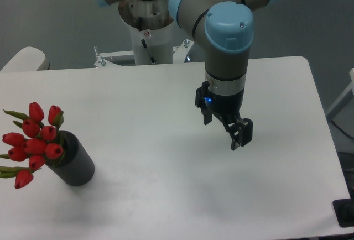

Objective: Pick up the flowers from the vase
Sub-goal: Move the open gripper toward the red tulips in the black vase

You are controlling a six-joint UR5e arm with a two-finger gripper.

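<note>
1. Camera view from above and in front of a white table (pixel 166 157): one robot arm (pixel 221 13) reaches down from the far edge, and its gripper (pixel 239 136) hangs over the table's middle-right area, holding nothing.
2. Gripper state: the two dark fingers point down and stand wide apart; the gripper is fully open.
3. Flowers (pixel 34 140), a bunch of red closed tulip buds with green leaves, lie well apart from the gripper, far to its left in the picture and somewhat nearer the viewer.
4. Vase (pixel 74 165), a dark cylinder, stands on the table at that same far-left spot and holds the stems; the buds spill out of its mouth.
5. Bunch and vase appear to lean up and to the left, away from the gripper, so the long axis of the stems is tilted rather than upright.
6. Judgement: the coming move calls for a long sideways travel across bare table toward the buds.
</note>
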